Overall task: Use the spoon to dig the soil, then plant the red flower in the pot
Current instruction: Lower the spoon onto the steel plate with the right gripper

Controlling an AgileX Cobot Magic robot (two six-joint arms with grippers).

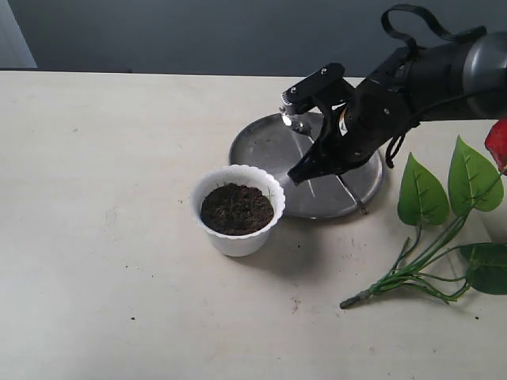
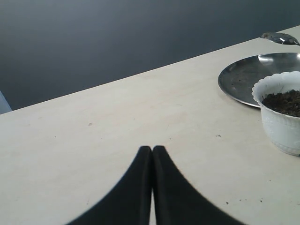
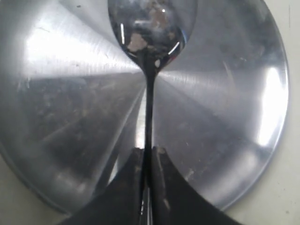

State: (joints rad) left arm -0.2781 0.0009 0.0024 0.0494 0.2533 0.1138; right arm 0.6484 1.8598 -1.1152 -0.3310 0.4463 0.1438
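Observation:
My right gripper is shut on the thin handle of the spoon, whose round bowl points ahead over the steel plate. Bits of dirt cling to the bowl. In the exterior view this gripper hangs over the plate, and the spoon handle sticks out in front of it to the plate's rim. The white scalloped pot stands in front of the plate, filled with dark soil. The red flower lies on the table at the right. My left gripper is shut and empty, left of the pot.
The flower's green leaves and a red bloom reach the right edge of the exterior view. A few soil crumbs lie on the pale table. A dark wall stands behind the table.

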